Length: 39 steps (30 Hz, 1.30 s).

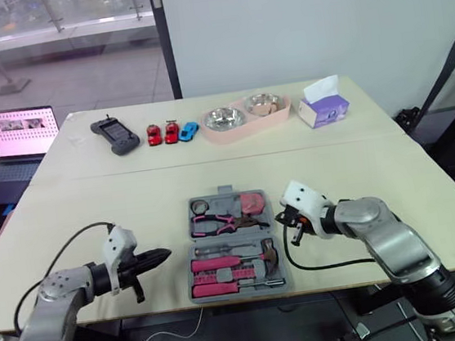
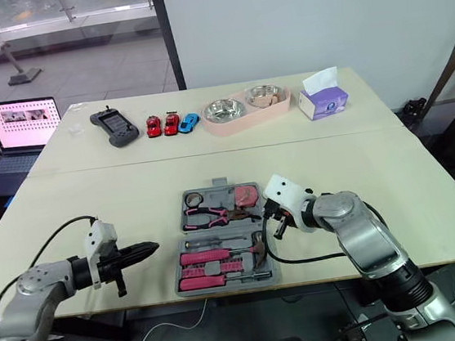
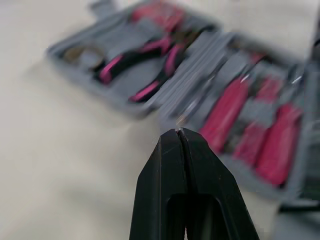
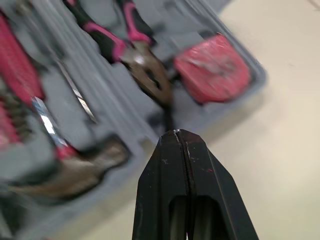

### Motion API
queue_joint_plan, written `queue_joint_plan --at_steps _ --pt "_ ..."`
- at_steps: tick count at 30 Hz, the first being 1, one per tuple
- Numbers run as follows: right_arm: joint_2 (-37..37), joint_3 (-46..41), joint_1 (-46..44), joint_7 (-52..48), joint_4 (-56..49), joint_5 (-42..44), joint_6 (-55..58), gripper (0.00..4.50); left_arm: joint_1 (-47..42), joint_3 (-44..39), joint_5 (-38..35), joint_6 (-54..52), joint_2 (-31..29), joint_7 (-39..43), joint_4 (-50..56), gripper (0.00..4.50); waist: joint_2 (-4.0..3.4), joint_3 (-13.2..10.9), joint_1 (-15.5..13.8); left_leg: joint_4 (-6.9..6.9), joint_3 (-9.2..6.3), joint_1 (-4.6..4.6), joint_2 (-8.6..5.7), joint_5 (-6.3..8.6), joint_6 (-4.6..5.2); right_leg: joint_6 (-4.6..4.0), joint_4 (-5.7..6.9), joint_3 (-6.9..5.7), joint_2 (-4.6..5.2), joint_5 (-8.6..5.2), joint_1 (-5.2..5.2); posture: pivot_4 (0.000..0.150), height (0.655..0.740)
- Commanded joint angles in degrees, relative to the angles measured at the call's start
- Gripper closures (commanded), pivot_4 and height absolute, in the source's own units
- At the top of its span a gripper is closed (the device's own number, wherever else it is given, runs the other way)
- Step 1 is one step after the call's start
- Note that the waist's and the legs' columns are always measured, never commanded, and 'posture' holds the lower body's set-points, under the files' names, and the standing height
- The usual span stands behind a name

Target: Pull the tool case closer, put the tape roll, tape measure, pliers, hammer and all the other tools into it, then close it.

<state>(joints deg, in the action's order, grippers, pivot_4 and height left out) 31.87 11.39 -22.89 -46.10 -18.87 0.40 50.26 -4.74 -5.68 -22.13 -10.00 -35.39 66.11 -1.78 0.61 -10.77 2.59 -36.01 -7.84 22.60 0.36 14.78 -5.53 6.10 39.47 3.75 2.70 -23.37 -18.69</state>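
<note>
The grey tool case point(image 1: 243, 234) lies open near the table's front edge. Its far half holds the tape roll point(image 1: 199, 206), pink-handled pliers point(image 1: 217, 222) and pink tape measure point(image 1: 253, 203). In the near half are the hammer point(image 1: 268, 254) and pink-handled screwdrivers point(image 1: 218, 264). My left gripper point(image 1: 165, 253) is shut and empty, pointing at the case from a short way to its left. My right gripper point(image 1: 285, 220) is shut and empty at the case's right edge, beside the tape measure point(image 4: 212, 67) and pliers point(image 4: 140, 60).
Along the table's far side stand a black handheld device point(image 1: 115, 135), three toy cars point(image 1: 171, 132), a pink tray point(image 1: 246, 116) with two steel bowls and a purple tissue box point(image 1: 323, 106). A laptop point(image 1: 18, 137) sits off the table's left side.
</note>
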Motion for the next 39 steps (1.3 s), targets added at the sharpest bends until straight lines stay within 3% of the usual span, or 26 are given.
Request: queue_joint_plan --at_steps 1,10,19,22,29,39 --pt "-1.28 -0.75 0.4 1.57 -3.48 2.38 2.22 4.5 0.24 2.56 -1.2 4.32 1.54 3.78 1.14 4.47 0.0 0.0 -0.1 0.0 0.0 0.0 0.0 0.0 0.0 0.0 0.0 0.0 -0.01 0.0 0.0 0.15 0.74" --pt "-3.97 -1.5 -0.6 6.0 -3.86 6.22 7.27 4.5 -4.83 11.73 6.35 16.73 5.48 8.84 -12.71 4.47 0.0 0.0 -0.02 0.01 0.01 -0.01 -0.02 0.0 0.0 0.0 0.0 0.0 -0.05 0.0 -0.02 0.15 0.74" --pt "-6.3 -5.33 -5.68 10.84 2.94 9.52 12.44 4.5 -6.76 16.96 15.63 28.68 5.3 6.96 -29.07 4.47 -0.07 0.06 -0.05 0.01 0.0 -0.16 -0.04 0.0 0.0 0.0 0.0 0.0 -0.03 0.0 0.11 0.15 0.74" --pt "-6.77 -5.6 -7.19 11.86 7.08 9.96 11.86 3.69 -6.77 17.13 14.79 29.19 5.45 6.69 -30.4 4.5 -0.29 0.23 0.1 0.04 0.01 -0.22 -0.03 0.01 0.01 0.0 0.0 0.0 -0.04 0.0 0.14 0.15 0.74" --pt "-13.97 -12.71 -14.6 16.1 24.9 13.16 11.23 0.13 -6.98 17.83 15.59 32.24 5.12 6.22 -34.88 4.5 -0.93 0.69 0.89 0.06 0.01 -0.35 -0.02 0.01 0.03 0.0 0.04 0.02 -0.07 0.0 0.25 0.15 0.74" --pt "-19.65 -14.71 -24.23 13.59 51.36 14.67 2.07 0.01 -8.01 18.3 16.05 35.14 4.43 6.33 -38.38 4.5 -1.37 1.07 1.56 0.13 0.02 -0.57 -0.02 0.01 0.03 0.0 0.05 0.05 -0.09 0.0 0.39 0.15 0.74"
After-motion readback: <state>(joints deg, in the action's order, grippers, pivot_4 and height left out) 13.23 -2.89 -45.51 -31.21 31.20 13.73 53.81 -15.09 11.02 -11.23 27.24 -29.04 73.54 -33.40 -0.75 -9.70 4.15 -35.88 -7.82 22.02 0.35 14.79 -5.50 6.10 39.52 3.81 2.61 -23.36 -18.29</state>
